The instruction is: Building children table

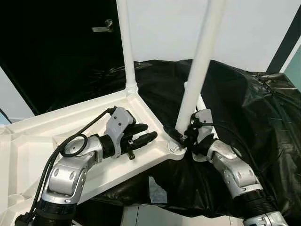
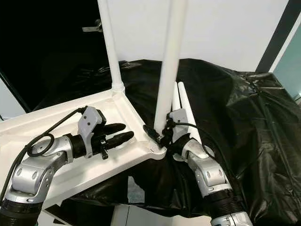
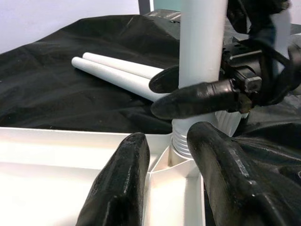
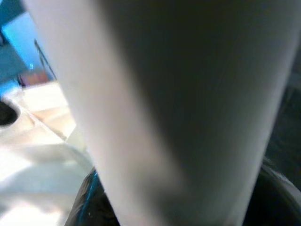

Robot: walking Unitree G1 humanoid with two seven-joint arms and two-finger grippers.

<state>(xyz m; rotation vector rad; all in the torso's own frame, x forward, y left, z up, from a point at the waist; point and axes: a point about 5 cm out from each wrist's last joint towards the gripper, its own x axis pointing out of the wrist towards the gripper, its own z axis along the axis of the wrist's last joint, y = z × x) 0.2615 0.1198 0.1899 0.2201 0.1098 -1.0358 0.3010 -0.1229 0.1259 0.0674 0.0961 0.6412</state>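
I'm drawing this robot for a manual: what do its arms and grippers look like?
Both arms are silver, jointed segments with black ribbed collars and looping black cables. The left gripper has a grey housing and two long, rounded black fingers; the right gripper looks alike.

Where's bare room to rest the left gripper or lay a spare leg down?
The upturned tabletop is bare behind the left gripper, between its rim and the far leg. The black sheet is bare to the right of the two spare legs. It is crowded at the near corner, where the right gripper clamps the near leg.
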